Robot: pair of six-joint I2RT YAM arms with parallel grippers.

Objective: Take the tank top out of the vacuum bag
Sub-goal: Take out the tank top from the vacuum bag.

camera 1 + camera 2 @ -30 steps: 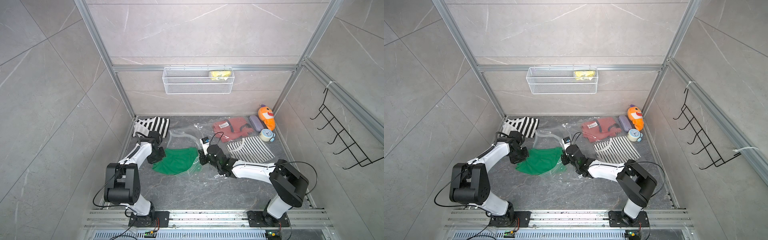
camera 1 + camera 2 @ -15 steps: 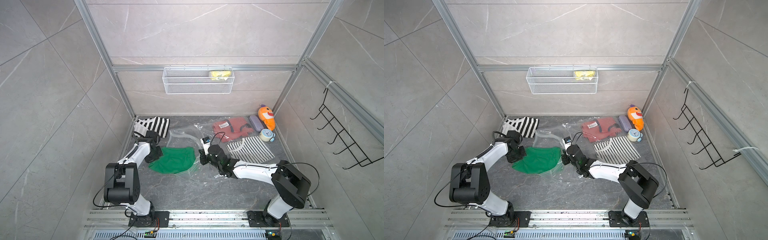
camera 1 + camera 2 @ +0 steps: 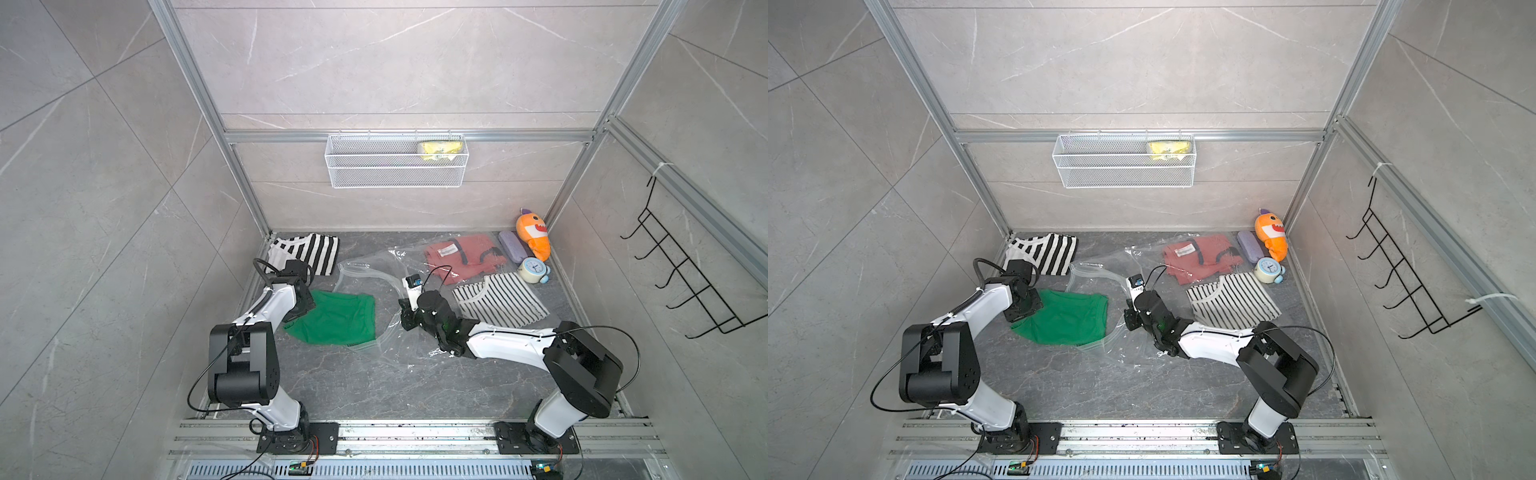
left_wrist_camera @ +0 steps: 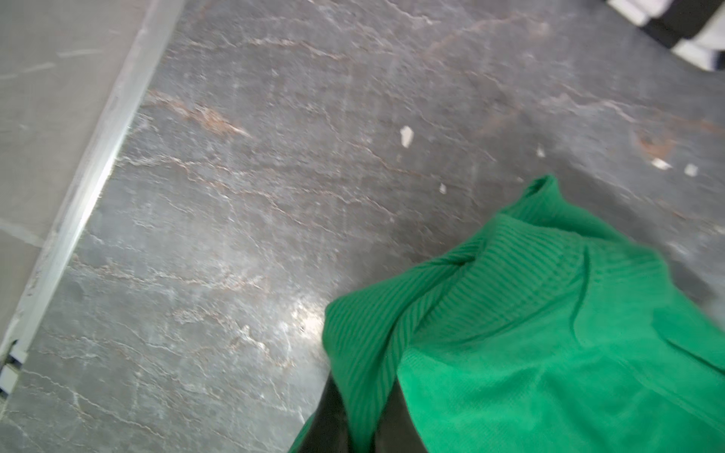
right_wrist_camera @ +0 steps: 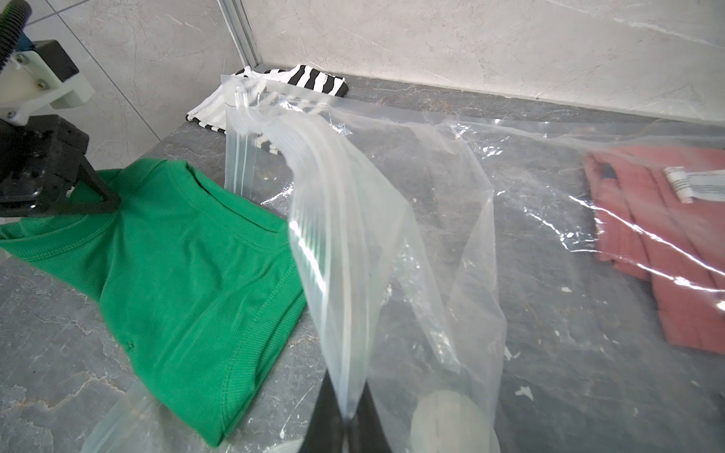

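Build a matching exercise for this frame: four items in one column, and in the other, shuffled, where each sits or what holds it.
Items
1. green tank top
2. vacuum bag
3. yellow packet
4. orange plush toy

Places
A. in the wire basket on the back wall
B. pinched by the right end effector
C. far right corner of the floor
D. pinched by the left end effector

Pairs: 1-D, 2-B, 3-A, 4-C

Stone floor [image 3: 374,386] w/ tank top [image 3: 336,318], vacuum bag [image 3: 365,270], striped shirt [image 3: 309,253], clock [image 3: 532,269].
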